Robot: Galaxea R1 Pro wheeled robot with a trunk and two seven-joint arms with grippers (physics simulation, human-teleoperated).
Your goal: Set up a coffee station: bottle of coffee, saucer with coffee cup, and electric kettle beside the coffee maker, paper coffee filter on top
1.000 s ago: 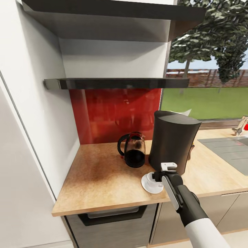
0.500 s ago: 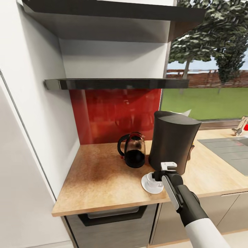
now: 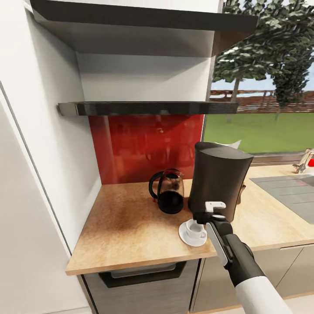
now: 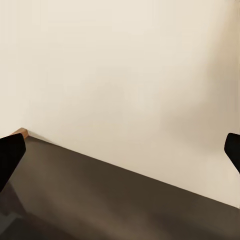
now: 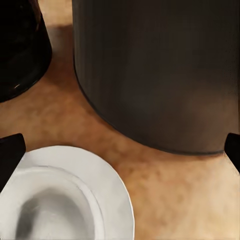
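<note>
At the lower right of the head view, the right arm (image 3: 244, 270) shows a white rounded forearm shell, then a glossy dark grey wrist segment with a pale grey strip along its top. It ends in a black block carrying a white bracket. In both wrist views, black fingertips (image 5: 10, 155) appear at the side edges.

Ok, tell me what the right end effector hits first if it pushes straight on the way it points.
Most likely the coffee maker: its dark body stands dead ahead of the right end effector, with bare countertop below. The coffee cup and saucer lie off-line. Depth is unclear.
</note>
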